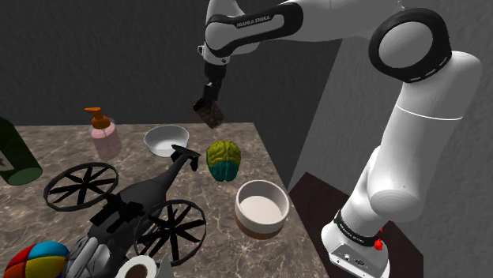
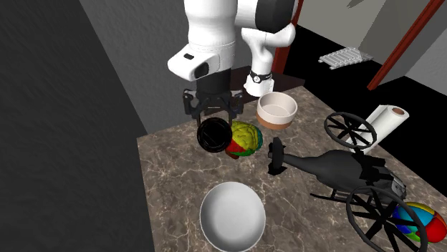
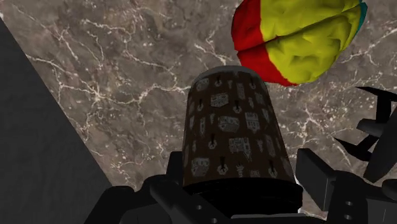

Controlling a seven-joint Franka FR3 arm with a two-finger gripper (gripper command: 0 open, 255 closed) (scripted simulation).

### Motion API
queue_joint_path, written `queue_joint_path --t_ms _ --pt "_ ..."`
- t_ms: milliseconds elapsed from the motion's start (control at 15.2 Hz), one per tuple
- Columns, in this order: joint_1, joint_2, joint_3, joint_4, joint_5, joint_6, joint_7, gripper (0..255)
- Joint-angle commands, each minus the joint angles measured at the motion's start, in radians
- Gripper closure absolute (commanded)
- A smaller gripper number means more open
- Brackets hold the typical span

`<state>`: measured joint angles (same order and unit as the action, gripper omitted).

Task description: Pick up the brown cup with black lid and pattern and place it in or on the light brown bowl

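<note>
My gripper (image 1: 208, 101) is shut on a brown cup (image 1: 212, 115) with a pale pattern and a black lid, holding it in the air above the marble table's far edge. In the second exterior view the gripper (image 2: 213, 113) grips the cup (image 2: 213, 135), whose round black lid faces the camera. In the wrist view the cup (image 3: 232, 130) is clasped between the fingers (image 3: 313, 177), over bare marble. The light brown bowl (image 1: 262, 208) with a white inside stands near the table's edge by the stand, also seen as the bowl (image 2: 277, 109) in front of the arm's base.
A coloured brain model (image 1: 223, 160) lies between cup and bowl, just beside the cup (image 2: 244, 139). A plain white bowl (image 1: 166, 140), a black toy helicopter (image 1: 134, 201), a pink soap dispenser (image 1: 103, 134), a green bottle (image 1: 16, 158), a paper roll (image 2: 387, 117) and a coloured ball (image 1: 35, 261) crowd the table.
</note>
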<state>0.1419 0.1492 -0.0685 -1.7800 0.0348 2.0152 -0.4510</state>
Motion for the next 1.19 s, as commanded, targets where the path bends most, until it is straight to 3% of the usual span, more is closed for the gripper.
queue_joint_path --t_ms 0,594,1122 --pt "0.01 -0.082 0.005 -0.098 -0.008 0.018 0.016 255" --pt "0.049 -0.42 0.053 -0.456 -0.025 0.039 0.111 255" --pt "0.089 -0.724 0.118 -0.696 -0.001 -0.023 0.2 255"
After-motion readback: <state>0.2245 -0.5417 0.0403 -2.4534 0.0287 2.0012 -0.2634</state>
